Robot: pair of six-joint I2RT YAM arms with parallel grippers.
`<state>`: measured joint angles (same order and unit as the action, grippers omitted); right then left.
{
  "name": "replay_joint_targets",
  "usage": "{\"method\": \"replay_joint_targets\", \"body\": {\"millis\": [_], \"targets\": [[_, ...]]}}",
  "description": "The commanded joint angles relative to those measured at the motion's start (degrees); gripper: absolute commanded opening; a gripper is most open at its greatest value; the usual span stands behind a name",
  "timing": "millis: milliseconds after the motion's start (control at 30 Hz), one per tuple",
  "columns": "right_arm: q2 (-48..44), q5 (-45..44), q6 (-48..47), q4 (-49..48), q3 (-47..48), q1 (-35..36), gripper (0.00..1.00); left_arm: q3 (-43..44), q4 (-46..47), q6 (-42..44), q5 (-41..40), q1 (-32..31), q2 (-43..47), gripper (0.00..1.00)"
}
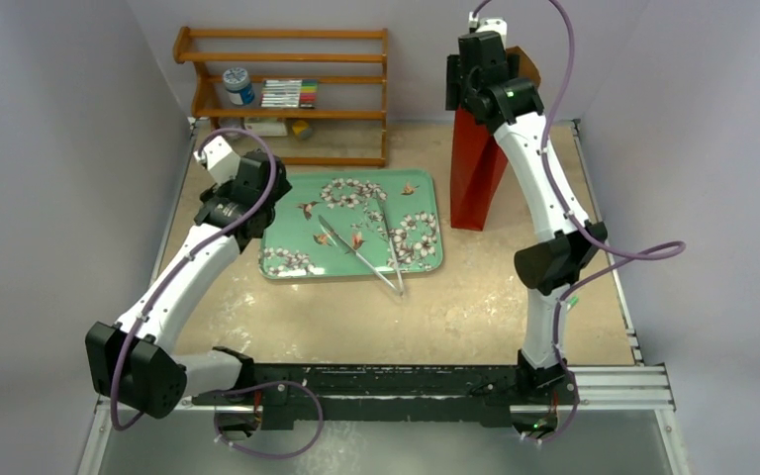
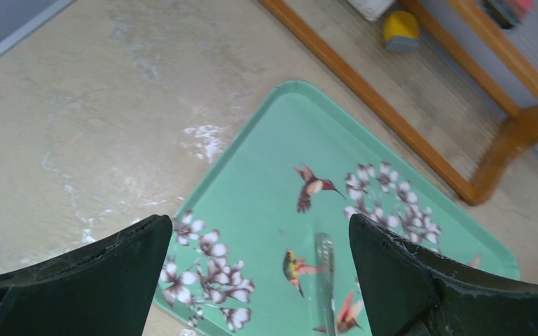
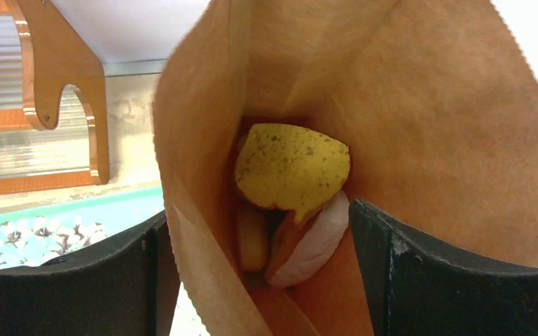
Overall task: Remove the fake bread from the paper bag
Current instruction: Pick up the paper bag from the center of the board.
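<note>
The paper bag (image 1: 475,178) stands upright, red outside, right of the tray. My right gripper (image 1: 482,84) is at its top rim. In the right wrist view I look down into the brown inside of the bag (image 3: 420,119). The fake bread lies at the bottom: a yellow speckled piece (image 3: 291,168) on top, a tan bun (image 3: 252,238) and a white-edged slice (image 3: 312,241) beneath. My right gripper (image 3: 256,280) is open; its left finger (image 3: 91,287) is outside the bag wall and its right finger (image 3: 448,280) inside. My left gripper (image 2: 259,269) is open and empty above the tray.
A green floral tray (image 1: 356,233) lies mid-table with metal tongs (image 1: 361,252) on it; the tongs' tip (image 2: 324,276) shows between my left fingers. A wooden shelf (image 1: 287,89) with small items stands at the back left. Walls close in on both sides.
</note>
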<state>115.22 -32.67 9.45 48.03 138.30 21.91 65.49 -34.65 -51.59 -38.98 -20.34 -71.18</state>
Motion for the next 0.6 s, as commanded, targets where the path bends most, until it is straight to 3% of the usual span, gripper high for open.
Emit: {"method": "replay_joint_targets", "body": {"millis": [0, 67, 367, 567], "targets": [[0.7, 4.5, -0.6, 1.2, 3.6, -0.6, 0.78, -1.8, -3.1, -4.3, -5.1, 3.2, -1.6, 1.00], [1.0, 5.2, -0.6, 1.3, 3.8, -0.6, 0.67, -3.0, -2.8, -5.1, -4.0, 5.3, -2.4, 1.00], [-0.9, 2.7, -0.6, 1.3, 2.7, -0.7, 0.00, -9.0, 2.2, -6.8, 3.7, 16.6, -6.2, 1.00], [-4.4, -0.6, -1.1, -0.2, 1.0, -0.7, 0.00, -12.7, 6.9, -10.6, 6.3, 19.7, -8.4, 1.00]]}}
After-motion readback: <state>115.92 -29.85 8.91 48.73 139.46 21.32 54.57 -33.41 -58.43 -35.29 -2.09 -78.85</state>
